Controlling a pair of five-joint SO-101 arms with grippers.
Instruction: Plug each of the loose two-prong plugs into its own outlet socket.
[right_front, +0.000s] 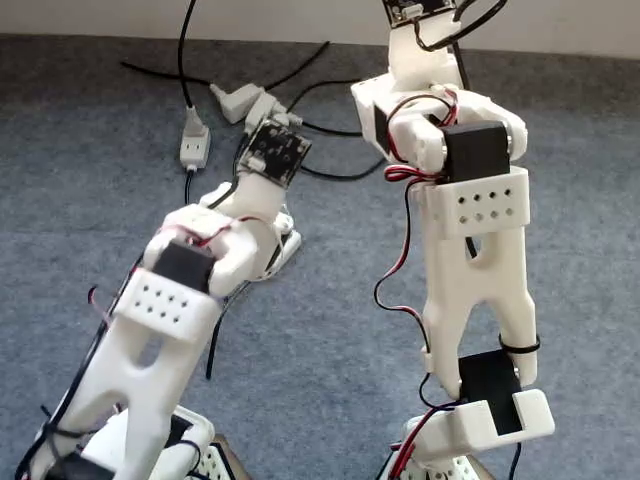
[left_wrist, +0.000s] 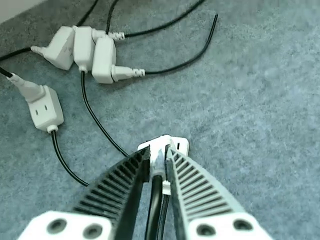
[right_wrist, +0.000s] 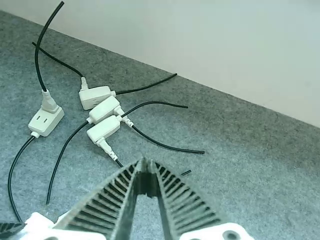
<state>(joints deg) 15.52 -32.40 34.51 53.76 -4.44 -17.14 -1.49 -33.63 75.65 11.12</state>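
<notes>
My left gripper (left_wrist: 158, 159) is low over the carpet, shut on a white two-prong plug (left_wrist: 158, 165) whose black cord runs back between the fingers. The plug's front end meets a white outlet socket (left_wrist: 176, 145) lying on the carpet; I cannot tell how far the prongs are in. In the high view the same gripper (right_front: 283, 248) sits at that socket (right_front: 291, 246). A group of three white plug-and-socket pieces (left_wrist: 86, 47) lies farther off, and a single white socket (left_wrist: 46, 107) with two slots showing lies beside it. My right gripper (right_wrist: 147, 172) hangs high above the carpet, shut and holding nothing.
Black cords (right_front: 330, 170) trail across the grey carpet around the group of white pieces (right_front: 245, 100) and the single socket (right_front: 195, 145). A pale wall (right_wrist: 225, 45) borders the carpet at the far side. The right arm (right_front: 470, 200) is stretched forward beside the left one.
</notes>
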